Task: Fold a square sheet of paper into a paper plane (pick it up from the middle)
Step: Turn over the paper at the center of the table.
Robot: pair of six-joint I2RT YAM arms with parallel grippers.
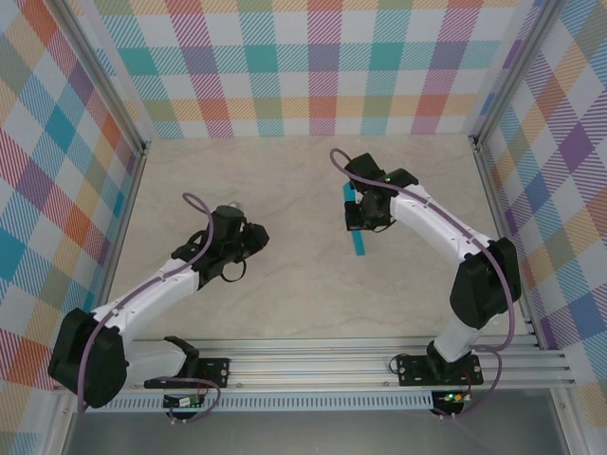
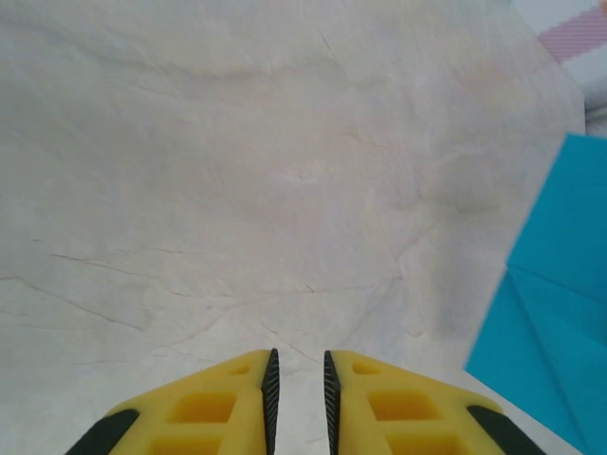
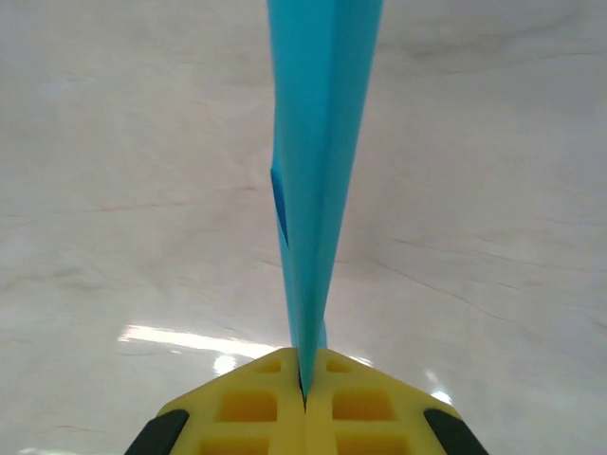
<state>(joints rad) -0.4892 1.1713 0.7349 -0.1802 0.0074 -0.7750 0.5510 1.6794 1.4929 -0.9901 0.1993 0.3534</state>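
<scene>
Teal-blue paper, folded into a narrow paper plane (image 3: 318,171), is pictured clamped in the right gripper (image 3: 304,365). The jaws are pressed fully together on the folded sheet, and no gap is visible between the yellow fingers (image 3: 379,408) and the paper. In the right wrist view the plane is held edge-on. It extends straight away from the fingertips and widens towards the top of the frame, above the pale marbled table (image 3: 114,190). Whether the far end is touching the table cannot be told.

From the top external camera the paper plane (image 1: 359,245) is shown as a slim strip projecting from beneath the right gripper (image 1: 358,220) towards the near edge of the table (image 1: 285,190). A small teal corner is also visible on the gripper's far side.

The left gripper (image 2: 298,358) is seen with its fingers set only a narrow slit apart. Nothing is held, and bare table is visible through the gap. In the left wrist view the creased paper (image 2: 555,303) is caught at the right edge of the frame, well apart from the fingertips. In the top view the left gripper (image 1: 254,237) is placed left of centre and turned towards the right one, with open table between them. The workspace is enclosed by plaid walls (image 1: 322,66).
</scene>
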